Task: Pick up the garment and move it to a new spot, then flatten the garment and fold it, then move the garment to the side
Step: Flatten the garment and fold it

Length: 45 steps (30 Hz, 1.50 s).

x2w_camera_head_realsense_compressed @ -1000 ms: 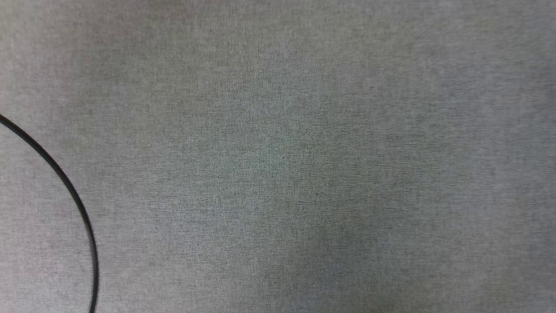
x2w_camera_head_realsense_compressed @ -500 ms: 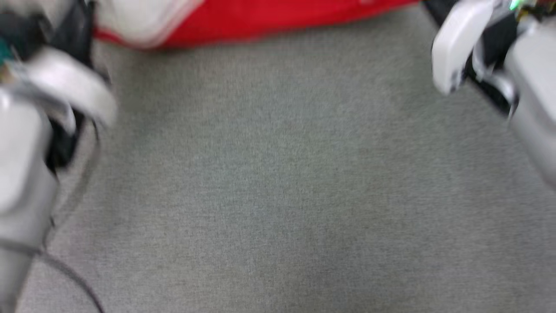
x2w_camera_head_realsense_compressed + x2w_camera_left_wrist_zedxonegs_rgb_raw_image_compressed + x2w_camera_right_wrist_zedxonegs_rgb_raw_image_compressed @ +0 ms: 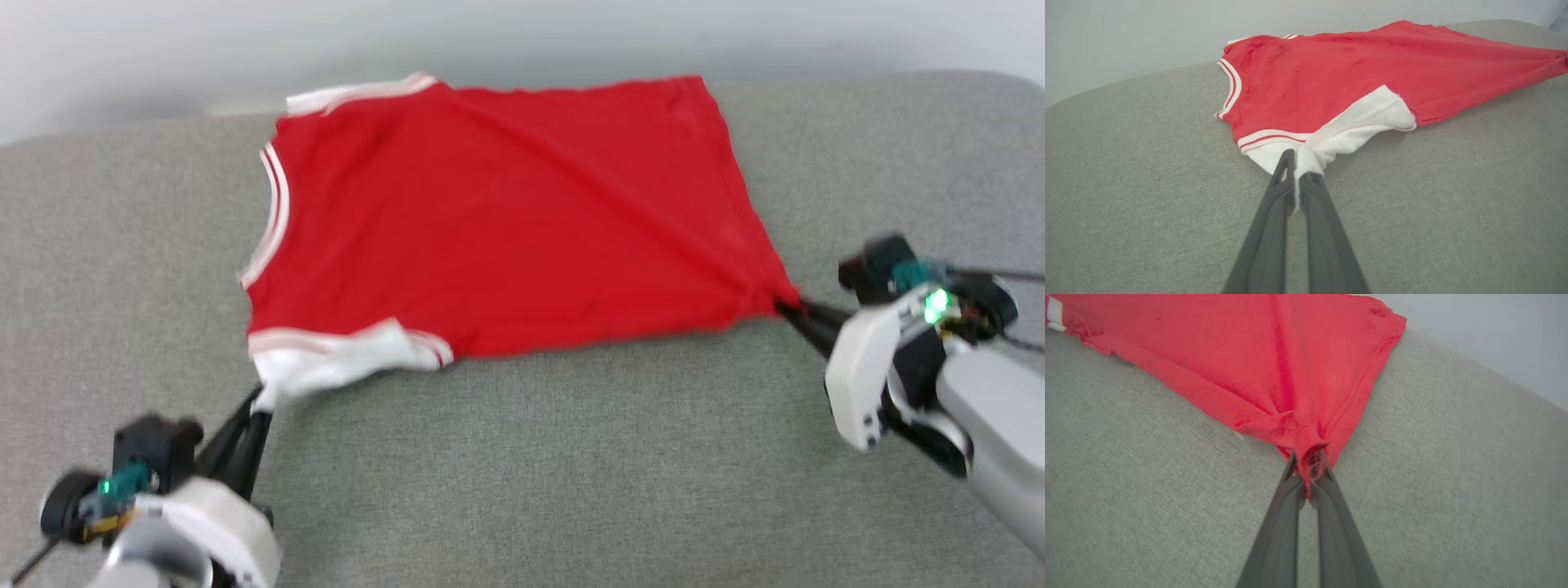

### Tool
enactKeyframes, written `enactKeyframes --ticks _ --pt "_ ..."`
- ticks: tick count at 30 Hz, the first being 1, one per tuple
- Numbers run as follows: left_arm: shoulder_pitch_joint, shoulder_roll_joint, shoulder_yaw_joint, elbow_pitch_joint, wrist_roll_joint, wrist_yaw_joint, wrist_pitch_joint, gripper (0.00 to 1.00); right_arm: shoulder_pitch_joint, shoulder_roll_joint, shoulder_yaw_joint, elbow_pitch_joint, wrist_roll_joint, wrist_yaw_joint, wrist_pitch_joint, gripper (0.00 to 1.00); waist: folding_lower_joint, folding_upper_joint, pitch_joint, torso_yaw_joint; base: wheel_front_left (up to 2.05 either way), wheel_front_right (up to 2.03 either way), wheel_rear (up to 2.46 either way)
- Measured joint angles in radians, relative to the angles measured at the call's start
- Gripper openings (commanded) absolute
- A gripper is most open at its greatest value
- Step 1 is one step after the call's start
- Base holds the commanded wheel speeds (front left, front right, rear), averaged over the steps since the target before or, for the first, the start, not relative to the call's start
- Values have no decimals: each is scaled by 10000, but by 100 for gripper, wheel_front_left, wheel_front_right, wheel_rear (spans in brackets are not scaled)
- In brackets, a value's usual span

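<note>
**Left end effector (image 3: 1300, 169) and right end effector (image 3: 1308, 459) grip the garment (image 3: 506, 220)**

At left we pinch its white sleeve (image 3: 1347, 130). The red body lies spread on the grey fabric surface (image 3: 531, 465). At right we pinch a red hem corner (image 3: 1306, 439).

Grey woven upholstery (image 3: 522, 457) stretching near to far (far edge rounded); beyond, a plain pale wall (image 3: 163, 49).
</note>
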Motion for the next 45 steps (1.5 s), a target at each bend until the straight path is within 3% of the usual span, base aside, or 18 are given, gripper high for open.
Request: enactKeyframes --ticks 1,8,19,25,32,40,45 --pt "798 190 13 -454 -184 307 102 0 489 -297 159 -203 81 0 6 0 0 0 -274 -8 0 0 0" --pt "3053 378 -288 -1503 -631 1112 397 0 2183 -1116 253 -830 516 0 -58 0 -1 0 -1174 -50 0 0 0" --pt "5473 -201 -477 -2000 -1499 1868 -13 0 4981 -2190 -577 -2339 913 0 196 0 -1 0 -2048 5 0 0 0" --pt "5677 -176 -458 -2150 -1628 1837 -58 0 5739 -2332 -1390 -3210 907 0 788 0 0 0 -2004 43 0 0 0" --pt "4129 205 -35 -2347 -1014 1741 -81 0 5757 -2109 -2874 -3833 443 0 1216 0 1 0 -1678 64 0 0 0" --pt "1755 665 117 -2171 -491 1106 671 0 5223 -1615 -4372 -4401 -198 0 1862 0 3 0 -1037 -36 0 0 0" --pt "384 575 98 -1607 -366 610 1062 0 4752 -1210 -4869 -4604 -560 0 2383 0 3 0 -502 -148 0 0 0"
